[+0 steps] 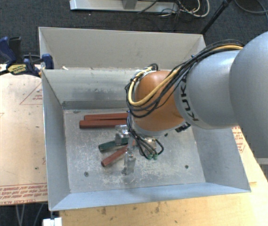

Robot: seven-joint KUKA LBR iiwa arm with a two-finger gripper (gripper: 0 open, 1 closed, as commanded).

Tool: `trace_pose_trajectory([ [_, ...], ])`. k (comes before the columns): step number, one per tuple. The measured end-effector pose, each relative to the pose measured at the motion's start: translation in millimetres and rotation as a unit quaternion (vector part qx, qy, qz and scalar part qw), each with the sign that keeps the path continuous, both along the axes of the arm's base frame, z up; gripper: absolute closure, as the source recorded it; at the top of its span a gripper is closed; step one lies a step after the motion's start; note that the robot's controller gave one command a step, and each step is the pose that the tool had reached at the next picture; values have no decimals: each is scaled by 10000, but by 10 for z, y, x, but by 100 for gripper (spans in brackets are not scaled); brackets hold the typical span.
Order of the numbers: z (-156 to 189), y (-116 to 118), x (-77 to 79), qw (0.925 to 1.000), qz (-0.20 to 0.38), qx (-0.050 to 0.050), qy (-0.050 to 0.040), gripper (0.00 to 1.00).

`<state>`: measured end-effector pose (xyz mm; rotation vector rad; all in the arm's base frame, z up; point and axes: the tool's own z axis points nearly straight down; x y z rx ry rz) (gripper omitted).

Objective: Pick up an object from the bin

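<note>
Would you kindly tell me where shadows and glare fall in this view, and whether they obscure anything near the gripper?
Camera view: a soft highlight sits on the arm's orange cover; a dark shadow band runs along the foot of the back wall of the bin, just above the long reddish-brown bar; the dark green piece and small reddish-brown piece by the gripper are evenly lit, nothing obscured.

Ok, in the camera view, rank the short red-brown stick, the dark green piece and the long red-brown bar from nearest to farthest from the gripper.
1. Short red-brown stick: just left of the gripper.
2. Dark green piece: left of it and a little further back.
3. Long red-brown bar: farthest back, lying crosswise to the upper left.
</note>
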<state>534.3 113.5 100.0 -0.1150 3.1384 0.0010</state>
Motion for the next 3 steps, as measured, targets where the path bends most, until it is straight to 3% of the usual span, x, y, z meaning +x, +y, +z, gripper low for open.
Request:
trace_pose_trajectory([
  [1, -269, 339, 237, 9942, -1076, 17, -21, 100],
  [2, -294, 330, 224, 9941, -1082, 9, -8, 0],
  [3, -297, 329, 221, 9941, -1083, 8, 3, 100],
])
